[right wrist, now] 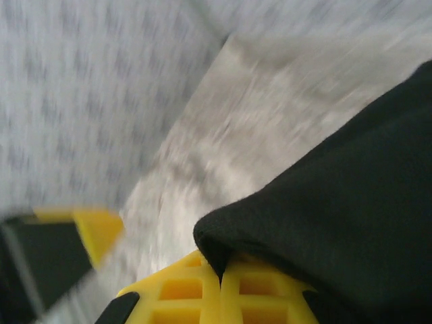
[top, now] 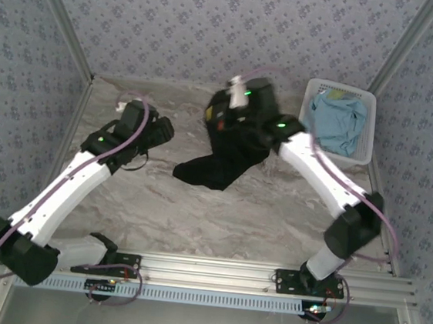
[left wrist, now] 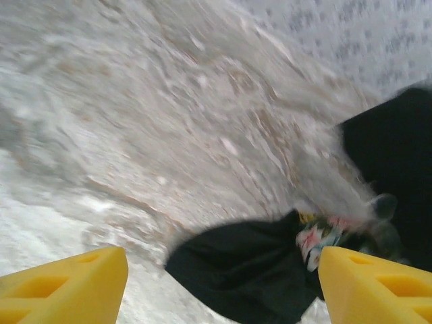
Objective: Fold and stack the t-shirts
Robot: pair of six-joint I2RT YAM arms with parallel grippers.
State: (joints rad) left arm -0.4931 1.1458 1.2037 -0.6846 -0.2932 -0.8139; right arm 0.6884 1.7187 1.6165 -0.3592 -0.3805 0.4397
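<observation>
My right gripper [right wrist: 219, 280] is shut on a fold of the black t-shirt [right wrist: 351, 196], with the cloth pinched between its yellow fingers. From above, the black t-shirt [top: 221, 158] hangs from the right gripper [top: 234, 106] at the table's back centre and trails onto the marble. The left gripper [top: 159, 130] is open, left of the shirt and apart from it. Its yellow fingers [left wrist: 67, 287] frame the shirt's lower end [left wrist: 243, 270], where a pink-and-white print [left wrist: 316, 241] shows. The light blue t-shirt [top: 338, 122] lies in the basket.
A white lattice basket [top: 363, 150] stands at the back right corner. Patterned walls close in the marble table [top: 218, 216] at the back and sides. A metal rail [top: 213, 270] with the arm bases runs along the near edge.
</observation>
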